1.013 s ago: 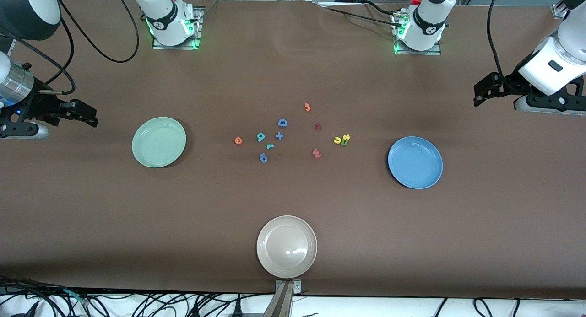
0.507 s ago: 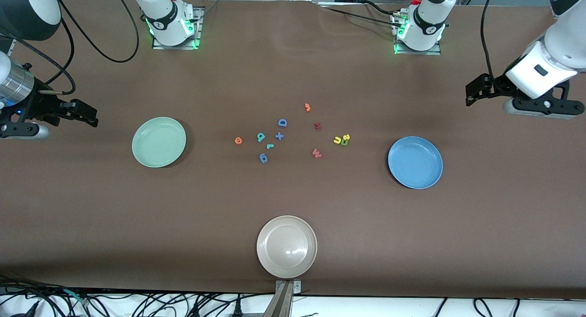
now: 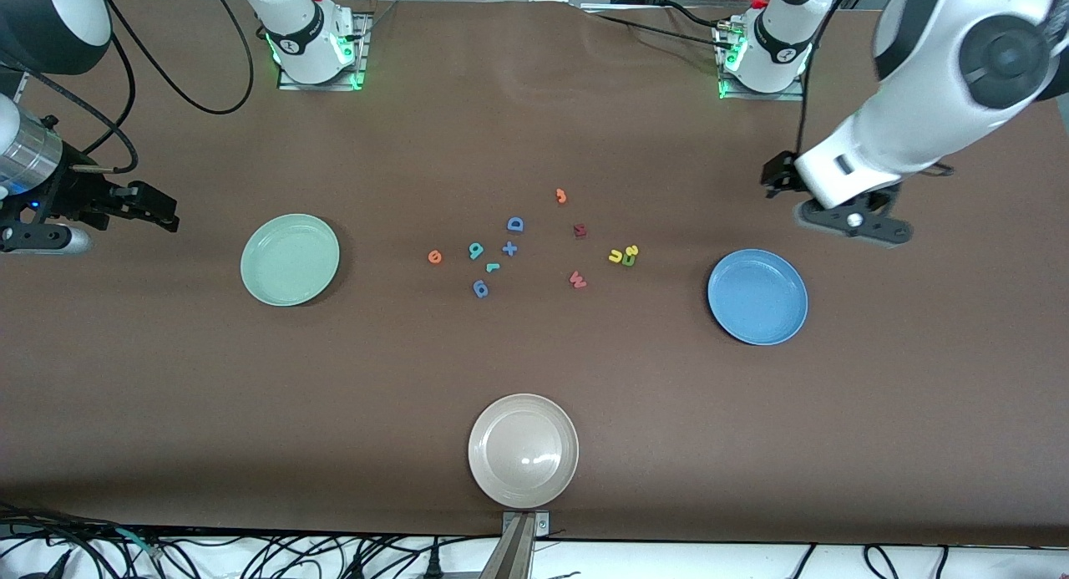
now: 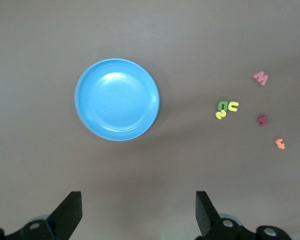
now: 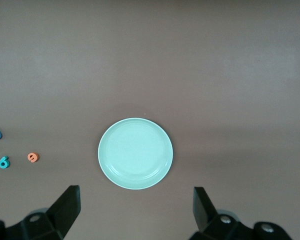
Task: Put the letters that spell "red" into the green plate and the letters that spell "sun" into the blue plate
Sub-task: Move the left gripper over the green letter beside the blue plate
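Mint green plate (image 3: 290, 260) and blue plate (image 3: 757, 297) are sitting empty, all the letters lying loose; left gripper (image 3: 775, 180) hovering near blue, right gripper (image 3: 154, 208) waiting, both jaws spread wide, nothing between them.

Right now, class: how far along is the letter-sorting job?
Nothing sorted yet: the pale mint-green plate and medium-blue plate hold nothing. In hand: nothing; left gripper and right gripper are open. Left: the tiny foam letters lie mid-table between the plates.
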Motion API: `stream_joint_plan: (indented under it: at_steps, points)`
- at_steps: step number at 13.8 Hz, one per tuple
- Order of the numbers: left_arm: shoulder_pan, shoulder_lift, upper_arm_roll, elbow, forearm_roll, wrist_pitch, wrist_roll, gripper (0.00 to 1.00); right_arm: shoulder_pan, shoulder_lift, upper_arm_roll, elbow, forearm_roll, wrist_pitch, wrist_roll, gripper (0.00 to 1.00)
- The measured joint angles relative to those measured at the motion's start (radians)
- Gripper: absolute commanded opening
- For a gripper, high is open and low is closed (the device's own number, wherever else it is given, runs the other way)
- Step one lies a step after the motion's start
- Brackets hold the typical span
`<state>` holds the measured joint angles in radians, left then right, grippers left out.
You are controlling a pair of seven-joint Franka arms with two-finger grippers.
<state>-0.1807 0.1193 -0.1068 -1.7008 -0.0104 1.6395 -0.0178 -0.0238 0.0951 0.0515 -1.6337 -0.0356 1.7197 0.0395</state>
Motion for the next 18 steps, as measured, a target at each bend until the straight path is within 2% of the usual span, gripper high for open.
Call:
stream_joint_plan:
  at_steps: [4, 10, 18]
  points:
    - [-0.069, 0.080, -0.002, -0.042, 0.000, 0.124, 0.000, 1.00, 0.000, 0.000, -0.001, 0.000, 0.000, 0.000, 0.000, 1.00]
    - [-0.070, 0.130, -0.067, -0.304, 0.000, 0.517, 0.000, 1.00, 0.000, 0.000, -0.001, 0.000, 0.000, 0.000, 0.000, 1.00]
    - [-0.090, 0.307, -0.117, -0.409, 0.000, 0.850, -0.002, 0.98, 0.000, 0.000, -0.001, -0.001, 0.000, 0.000, 0.000, 1.00]
